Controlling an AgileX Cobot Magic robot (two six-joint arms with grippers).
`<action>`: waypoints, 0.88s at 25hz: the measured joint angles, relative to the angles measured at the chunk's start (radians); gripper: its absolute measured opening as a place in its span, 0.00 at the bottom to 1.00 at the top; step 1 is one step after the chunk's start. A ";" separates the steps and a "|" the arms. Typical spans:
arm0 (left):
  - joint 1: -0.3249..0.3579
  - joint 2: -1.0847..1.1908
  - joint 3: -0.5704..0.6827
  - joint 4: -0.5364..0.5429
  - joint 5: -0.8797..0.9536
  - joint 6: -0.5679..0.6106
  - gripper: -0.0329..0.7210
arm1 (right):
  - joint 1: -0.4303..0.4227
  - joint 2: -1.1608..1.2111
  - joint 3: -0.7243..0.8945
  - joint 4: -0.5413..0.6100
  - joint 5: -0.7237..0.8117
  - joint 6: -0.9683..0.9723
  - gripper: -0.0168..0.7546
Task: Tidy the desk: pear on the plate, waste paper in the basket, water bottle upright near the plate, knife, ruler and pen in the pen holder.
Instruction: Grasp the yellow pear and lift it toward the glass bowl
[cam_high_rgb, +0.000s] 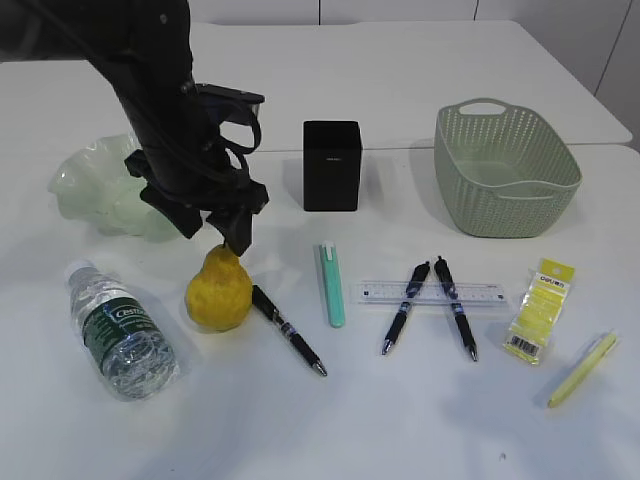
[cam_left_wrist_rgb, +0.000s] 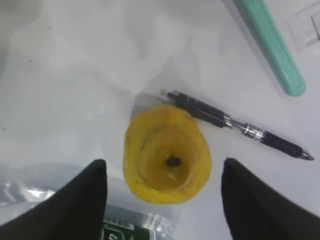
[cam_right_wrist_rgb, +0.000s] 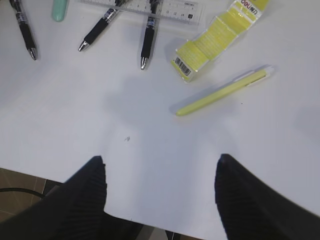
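Barely begun, judging by how everything lies. Left gripper (cam_high_rgb: 218, 232) poised directly over the pear (cam_high_rgb: 219, 289), jaws spread wide and straddling it in the left wrist view without touching, fruit upright on the worktop (cam_high_rgb: 330, 420) with its stem end up between them. Plate (cam_high_rgb: 95, 190) up behind those jaws, holding nothing as far as can be seen. Water bottle (cam_high_rgb: 118, 328) on its side just beside the pear, down and out from the jaws, not yet stood up. One dark pen (cam_high_rgb: 288, 329) touching or nearly touching the pear's other flank, with a mint-green cased knife (cam_high_rgb: 331, 284) beyond it. Pen holder (cam_high_rgb: 331, 165) and basket (cam_high_rgb: 505, 165) farther off toward the back, nothing seen in the basket; inside of the holder not visible. Right gripper (cam_right_wrist_rgb: 160, 200) out of the exterior view; spread jaws hovering over bare worktop at the near edge, gripping nothing. Ahead of them: waste paper (cam_right_wrist_rgb: 217, 37) and a slim yellow stick (cam_right_wrist_rgb: 225, 92), then two more pens lying across the ruler (cam_right_wrist_rgb: 165, 7). Every item still to be placed; pear to plate apparently the step in hand.
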 joint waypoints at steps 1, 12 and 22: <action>0.000 0.010 0.000 -0.004 -0.002 0.000 0.72 | 0.000 0.000 0.000 0.000 0.000 0.000 0.67; 0.000 0.050 0.000 -0.007 -0.017 0.000 0.72 | 0.000 0.000 0.000 -0.004 -0.002 0.000 0.67; 0.000 0.104 0.000 -0.007 -0.021 0.000 0.72 | 0.000 0.000 0.000 -0.007 -0.003 0.000 0.67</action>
